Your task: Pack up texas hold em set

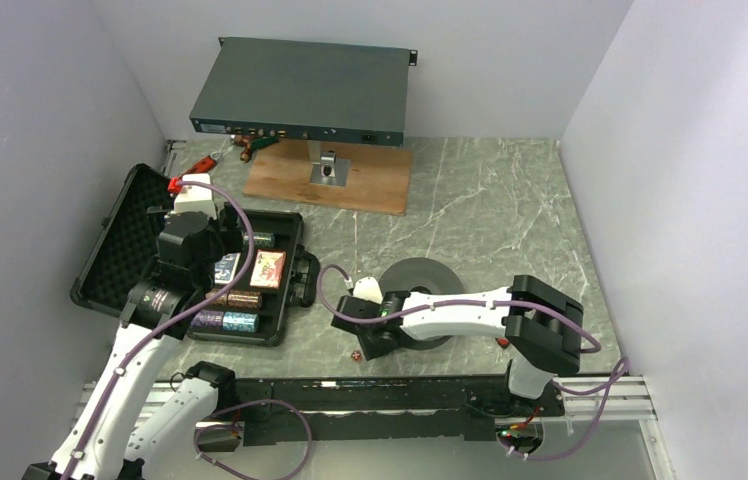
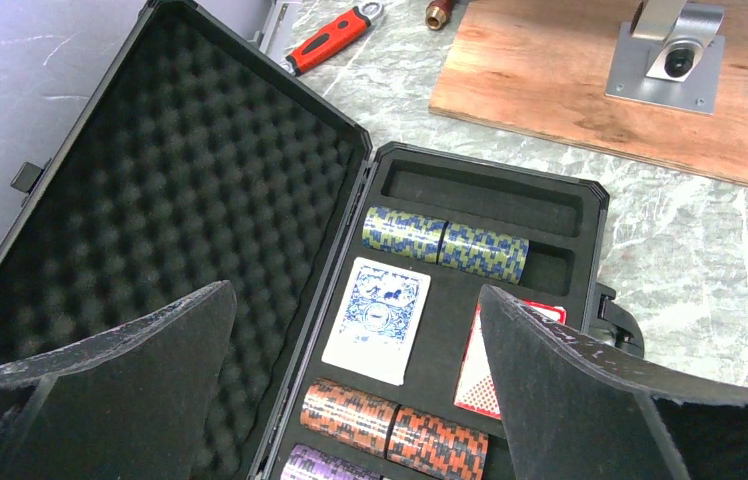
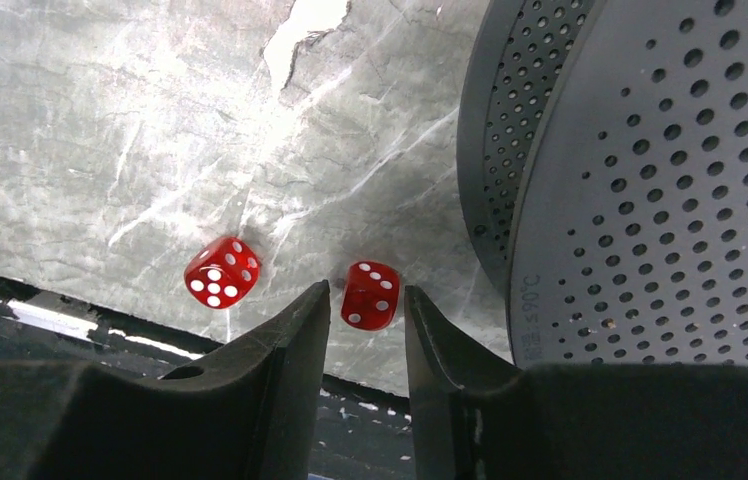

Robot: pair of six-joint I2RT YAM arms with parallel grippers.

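Note:
The black briefcase (image 1: 295, 225) lies open at the left, its foam lid (image 2: 150, 200) laid back. Inside are chip stacks (image 2: 445, 243), orange ones (image 2: 390, 422), a blue-backed deck (image 2: 378, 318) and a red deck (image 2: 475, 380). My left gripper (image 2: 355, 290) hovers open and empty above the tray. My right gripper (image 3: 367, 286) is low at the table's front edge, its jaws narrowly apart around a red die (image 3: 370, 295), with a small gap showing. A second die (image 3: 221, 272) lies just to its left. The yellow disc is out of view.
A dark grey perforated ring (image 3: 650, 180) sits right beside the right gripper. A grey rack-mount box (image 1: 302, 92) stands on a wooden board (image 1: 330, 175) at the back. A red-handled tool (image 2: 330, 38) lies behind the case. A black rail (image 1: 370, 390) runs along the front edge.

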